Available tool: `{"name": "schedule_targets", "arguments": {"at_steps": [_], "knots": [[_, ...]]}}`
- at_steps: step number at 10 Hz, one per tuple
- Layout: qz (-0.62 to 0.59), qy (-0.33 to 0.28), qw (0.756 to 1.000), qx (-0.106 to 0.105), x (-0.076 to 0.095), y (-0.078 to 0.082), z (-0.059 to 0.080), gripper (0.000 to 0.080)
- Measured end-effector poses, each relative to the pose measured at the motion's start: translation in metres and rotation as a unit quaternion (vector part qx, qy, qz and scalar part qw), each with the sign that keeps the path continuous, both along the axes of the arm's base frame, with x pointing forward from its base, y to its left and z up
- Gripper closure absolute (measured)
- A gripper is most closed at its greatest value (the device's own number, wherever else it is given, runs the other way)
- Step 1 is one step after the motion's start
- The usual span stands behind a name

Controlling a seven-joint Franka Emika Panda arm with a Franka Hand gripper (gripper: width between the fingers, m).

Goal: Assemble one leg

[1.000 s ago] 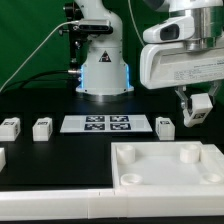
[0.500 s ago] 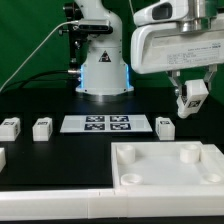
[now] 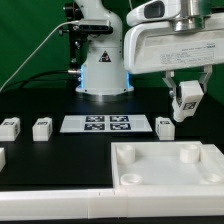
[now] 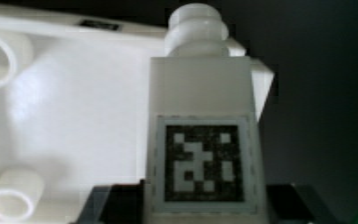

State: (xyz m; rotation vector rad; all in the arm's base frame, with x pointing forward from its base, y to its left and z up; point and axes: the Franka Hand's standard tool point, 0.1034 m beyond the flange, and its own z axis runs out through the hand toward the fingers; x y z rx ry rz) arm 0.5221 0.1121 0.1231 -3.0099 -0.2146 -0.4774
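My gripper point(image 3: 187, 103) is shut on a leg point(image 3: 188, 98), a white block peg with a black-and-white tag, and holds it in the air above the far right part of the tabletop point(image 3: 150, 168). In the wrist view the held leg point(image 4: 202, 120) fills the middle, tag facing the camera, its round peg end pointing away over the white tabletop point(image 4: 69, 120). The dark fingers point(image 4: 114, 200) press on both sides of its near end. Three more legs lie on the table: one point(image 3: 165, 126) under the gripper, two point(image 3: 42, 128) point(image 3: 9, 127) at the exterior view's left.
The marker board point(image 3: 106, 124) lies in front of the robot base point(image 3: 103, 75). The tabletop has round corner sockets point(image 3: 128, 154) point(image 3: 192, 154). Another white part point(image 3: 2, 158) shows at the exterior view's left edge.
The arm has risen and shifted toward the exterior view's left, carrying the leg up with it. The other legs and the tabletop have not moved.
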Motion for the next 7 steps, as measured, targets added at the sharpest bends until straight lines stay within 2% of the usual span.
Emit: {"name": "schedule_targets", "arguments": {"at_steps": [1,2,3,5,7], "knots": [[0.012,-0.050,0.999,-0.003,-0.001,-0.006,-0.003,0.0506],[0.027,-0.055,0.998,-0.012,0.006,-0.017,-0.009,0.0506],[0.032,-0.047,0.998,-0.015,0.019,-0.023,-0.008,0.0506],[0.041,-0.055,0.997,-0.017,0.044,-0.024,-0.010,0.0506],[0.058,-0.053,0.997,-0.020,0.057,-0.021,-0.007,0.0506]]}}
